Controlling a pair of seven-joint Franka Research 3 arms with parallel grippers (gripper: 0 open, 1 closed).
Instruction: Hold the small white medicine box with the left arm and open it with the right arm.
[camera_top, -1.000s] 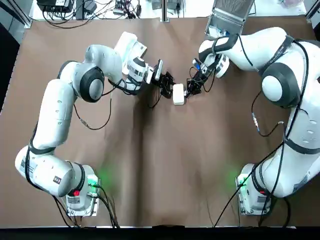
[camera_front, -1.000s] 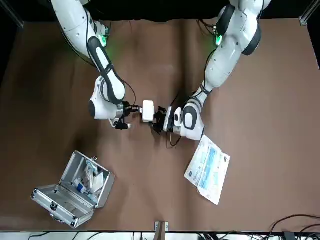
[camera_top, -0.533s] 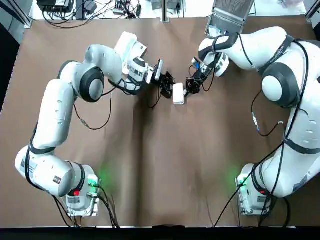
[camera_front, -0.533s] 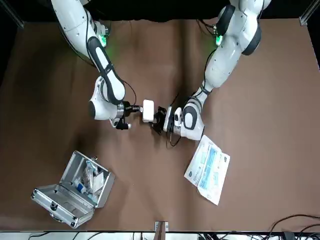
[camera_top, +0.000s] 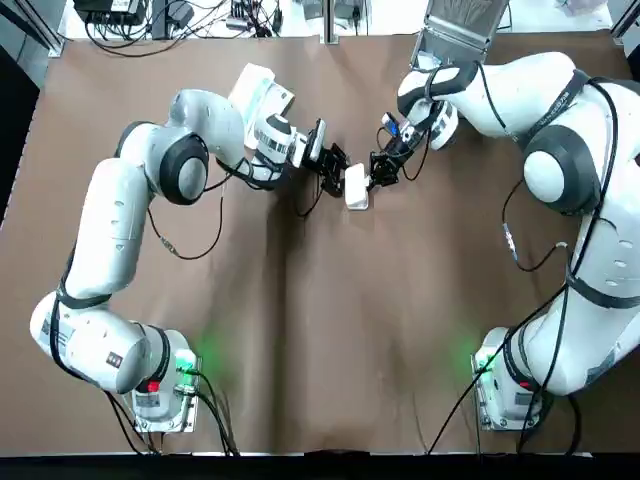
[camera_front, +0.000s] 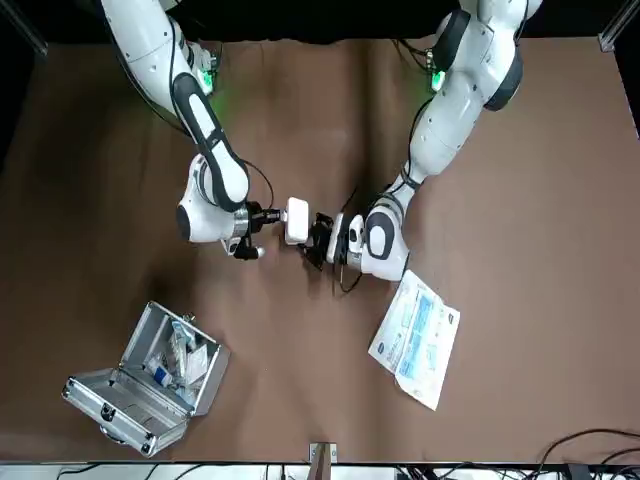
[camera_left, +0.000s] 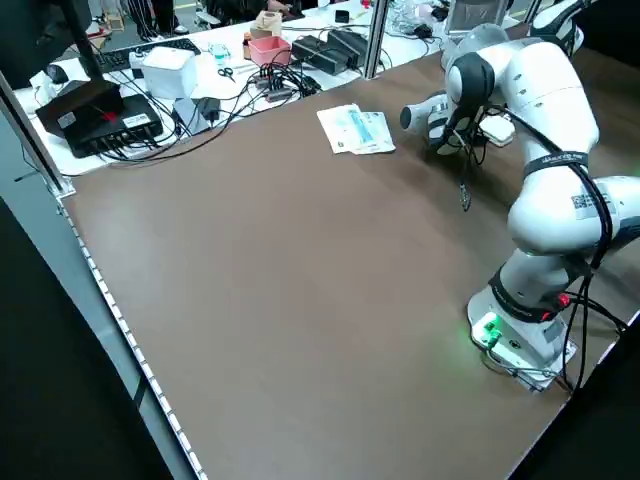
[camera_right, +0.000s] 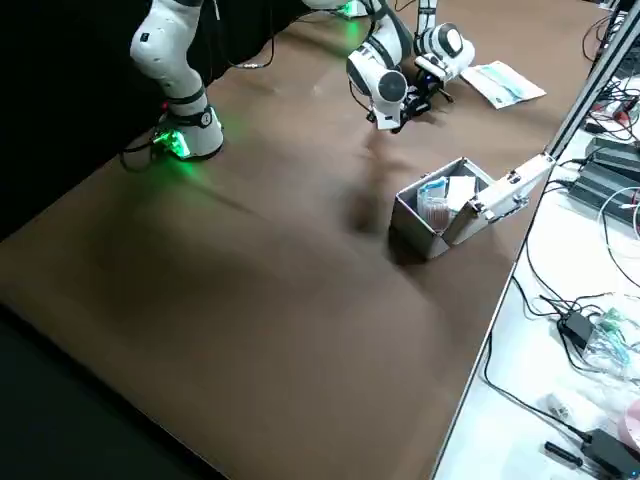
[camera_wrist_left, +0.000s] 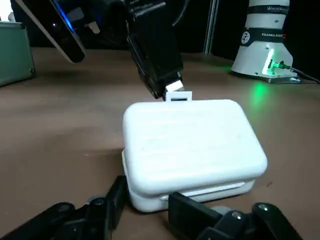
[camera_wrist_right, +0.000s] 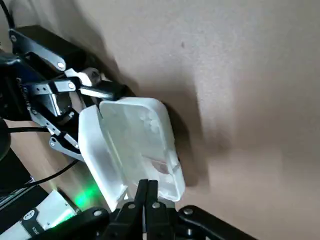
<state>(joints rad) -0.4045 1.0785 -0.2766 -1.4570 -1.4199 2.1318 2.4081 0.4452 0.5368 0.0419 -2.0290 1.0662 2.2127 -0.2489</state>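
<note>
Gripping small white medicine box (camera_top: 357, 187) with left pincer (camera_top: 338, 174), pinching its latch (camera_wrist_left: 178, 96) with right pincer (camera_top: 377, 178); might wrench it loose if jerked.

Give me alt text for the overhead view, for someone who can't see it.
Seen from above, the left gripper holds a small white medicine box on a brown table, while the right gripper pinches the box's opposite side.
</note>
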